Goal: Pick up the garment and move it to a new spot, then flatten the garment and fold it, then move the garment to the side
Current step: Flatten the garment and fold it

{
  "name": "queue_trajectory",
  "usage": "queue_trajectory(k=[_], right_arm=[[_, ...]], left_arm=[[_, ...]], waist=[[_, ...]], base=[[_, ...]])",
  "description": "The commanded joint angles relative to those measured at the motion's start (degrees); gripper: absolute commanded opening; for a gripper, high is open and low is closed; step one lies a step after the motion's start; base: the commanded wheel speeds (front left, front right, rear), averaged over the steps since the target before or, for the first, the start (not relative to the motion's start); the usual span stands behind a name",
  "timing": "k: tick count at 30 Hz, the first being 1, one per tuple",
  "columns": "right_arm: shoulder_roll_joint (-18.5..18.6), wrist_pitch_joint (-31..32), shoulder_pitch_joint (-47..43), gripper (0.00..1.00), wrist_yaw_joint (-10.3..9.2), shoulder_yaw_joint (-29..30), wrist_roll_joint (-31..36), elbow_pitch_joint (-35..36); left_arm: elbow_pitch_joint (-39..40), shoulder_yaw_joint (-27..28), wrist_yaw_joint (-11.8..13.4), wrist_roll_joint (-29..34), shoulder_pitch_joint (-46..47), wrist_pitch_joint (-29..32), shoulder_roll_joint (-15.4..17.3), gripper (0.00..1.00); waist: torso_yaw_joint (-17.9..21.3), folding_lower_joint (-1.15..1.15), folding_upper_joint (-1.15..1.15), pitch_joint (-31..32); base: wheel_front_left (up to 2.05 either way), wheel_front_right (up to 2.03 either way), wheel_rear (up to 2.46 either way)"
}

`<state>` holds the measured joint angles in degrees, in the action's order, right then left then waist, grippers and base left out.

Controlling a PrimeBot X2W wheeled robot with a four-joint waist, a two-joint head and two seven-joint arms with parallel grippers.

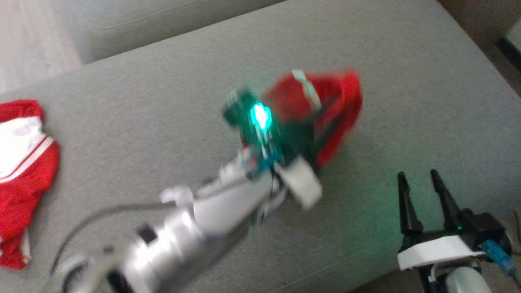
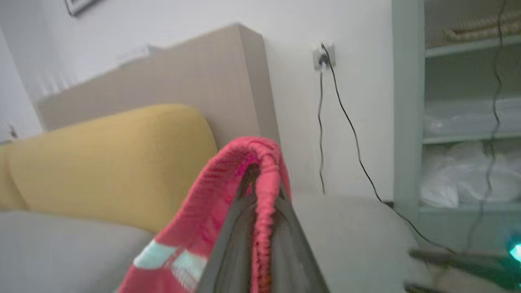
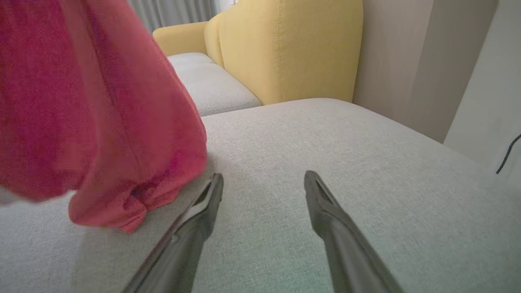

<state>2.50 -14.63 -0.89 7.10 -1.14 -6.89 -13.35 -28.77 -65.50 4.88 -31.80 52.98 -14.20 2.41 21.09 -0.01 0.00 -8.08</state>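
Grey sofa seat cushion [image 1: 163, 101] spread wide in the head view, with a yellow back cushion [image 2: 106, 162] and a white wall beyond it in the left wrist view. A wall socket [image 2: 323, 57] has a black cable trailing down. The left gripper [image 2: 262, 183] is out over the middle of the seat, clamped tight on the red garment [image 1: 325, 101]. Its 2 dark fingers pinch a ribbed red edge that loops over their tips. The garment hangs bunched from that grip, blurred, a pale stripe across it. Its lower hem sits low by the seat; touching or not, I cannot tell. The right gripper [image 1: 417, 179] is at the lower right, jaws spread apart and holding nothing, its fingers just beside that hem. At the far left edge of the seat, a 2nd red and white garment [image 1: 20, 162] lies crumpled.
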Motion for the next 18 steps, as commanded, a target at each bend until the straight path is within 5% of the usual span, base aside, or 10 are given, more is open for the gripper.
queue_trajectory(k=[1,7,15,16,17,18], right_arm=[[0.38,-0.37,1.02,1.0,0.39,-0.26,0.56,2.48],[0.38,-0.37,0.24,1.0,0.39,2.21,1.54,3.09],[0.38,-0.37,-0.31,1.0,0.39,2.86,2.56,3.08],[0.38,-0.37,-0.33,1.0,0.39,2.78,2.65,3.03],[0.38,-0.37,-0.33,1.0,0.39,2.68,2.74,2.98],[0.38,-0.37,-0.32,1.0,0.39,2.54,2.87,2.95]], left_arm=[[1.05,-1.29,-0.9,-0.32,-3.93,1.24,1.33,0.0],[1.53,-5.5,-0.42,-1.58,-18.0,3.43,8.01,0.0],[6.03,-5.36,4.58,-2.0,-27.23,2.71,16.46,0.0],[6.87,-5.41,4.61,-2.09,-27.45,3.08,16.87,0.31],[7.76,-5.52,4.54,-2.11,-27.52,3.58,17.14,1.0],[8.79,-5.54,4.55,-2.22,-27.49,4.02,17.22,1.0]], waist=[[-2.95,0.01,0.0,0.07],[-8.02,0.01,0.0,-0.73],[-15.44,0.01,0.0,-0.12],[-16.12,0.01,0.0,0.11],[-16.69,0.01,0.0,0.31],[-17.15,0.01,0.0,0.51]], base=[[0.0,0.0,0.0],[0.0,0.0,0.0],[0.0,0.0,0.0],[0.0,0.0,0.0],[0.0,0.0,0.0],[0.0,0.0,0.0]])
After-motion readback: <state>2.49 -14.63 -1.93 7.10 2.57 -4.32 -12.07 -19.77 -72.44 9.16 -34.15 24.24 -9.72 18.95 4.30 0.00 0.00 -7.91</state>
